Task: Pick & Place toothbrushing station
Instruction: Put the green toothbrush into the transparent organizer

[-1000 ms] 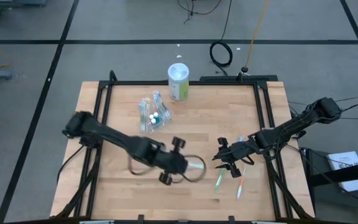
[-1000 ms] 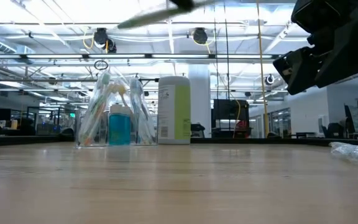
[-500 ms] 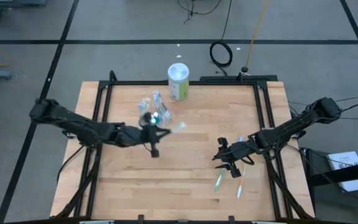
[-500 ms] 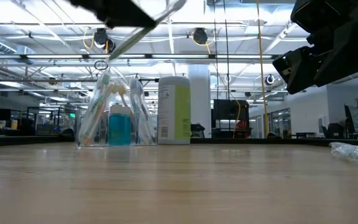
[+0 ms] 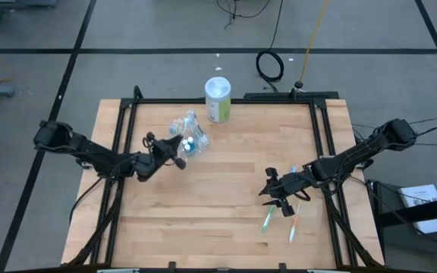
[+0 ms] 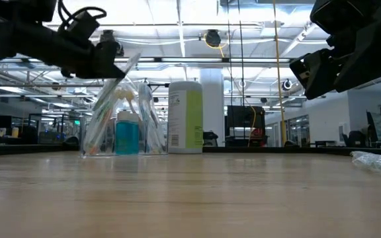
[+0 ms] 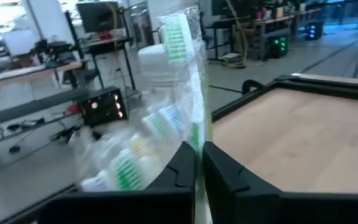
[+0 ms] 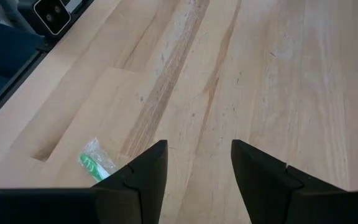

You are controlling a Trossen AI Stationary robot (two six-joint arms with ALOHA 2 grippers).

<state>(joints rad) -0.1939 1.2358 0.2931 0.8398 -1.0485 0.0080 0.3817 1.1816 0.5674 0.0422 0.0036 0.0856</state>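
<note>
My left fingers [image 7: 197, 163] pinch wrapped toothbrush [image 7: 188, 74] over container [image 5: 187, 139] near table's far edge; light, slippery, grip mid-handle. Right fingers [image 8: 194, 163] spread, idle.

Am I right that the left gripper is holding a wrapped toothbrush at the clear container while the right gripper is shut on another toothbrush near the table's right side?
Not quite. The right gripper is open and holds nothing, as the right wrist view shows. The rest stands: the left gripper is shut on a wrapped toothbrush at the clear container, and the right gripper waits near the table's right side.
</note>
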